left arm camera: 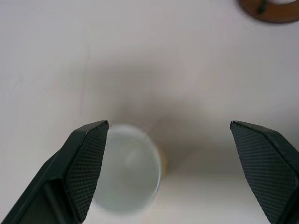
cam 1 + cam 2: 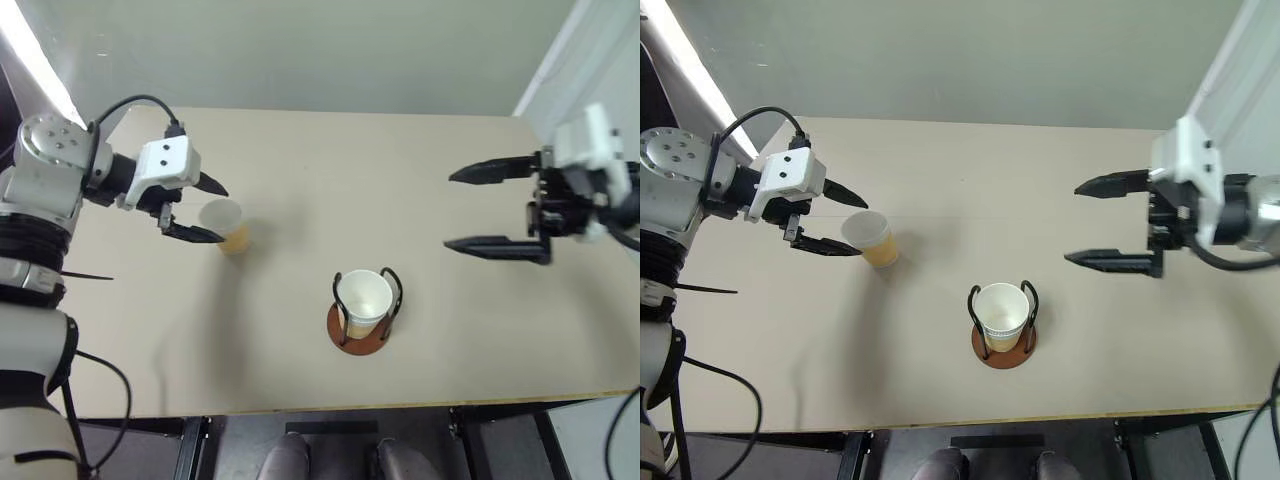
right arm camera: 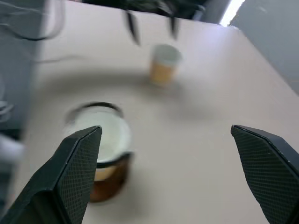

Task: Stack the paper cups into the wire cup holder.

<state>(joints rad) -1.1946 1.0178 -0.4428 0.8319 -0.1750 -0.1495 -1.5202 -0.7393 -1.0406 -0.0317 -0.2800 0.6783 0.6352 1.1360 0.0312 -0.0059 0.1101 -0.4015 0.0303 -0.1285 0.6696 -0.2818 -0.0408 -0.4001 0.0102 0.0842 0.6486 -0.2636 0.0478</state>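
Observation:
One paper cup (image 2: 230, 228) stands upright on the left part of the table, yellow-tan outside and white inside. My left gripper (image 2: 222, 213) hovers open right at it, with one finger (image 1: 86, 163) over the cup's (image 1: 126, 175) rim and nothing held. The wire cup holder (image 2: 361, 338), black loops on a round brown base, stands near the table's front middle with a paper cup (image 2: 364, 296) seated in it. My right gripper (image 2: 1072, 223) hangs open and empty above the table's right side, pointing towards the holder (image 3: 100, 154).
The beige table (image 2: 320, 160) spreads wide between the loose cup and the holder. Its front edge runs just below the holder. A grey wall stands behind, and a white panel (image 2: 560, 70) rises at the back right.

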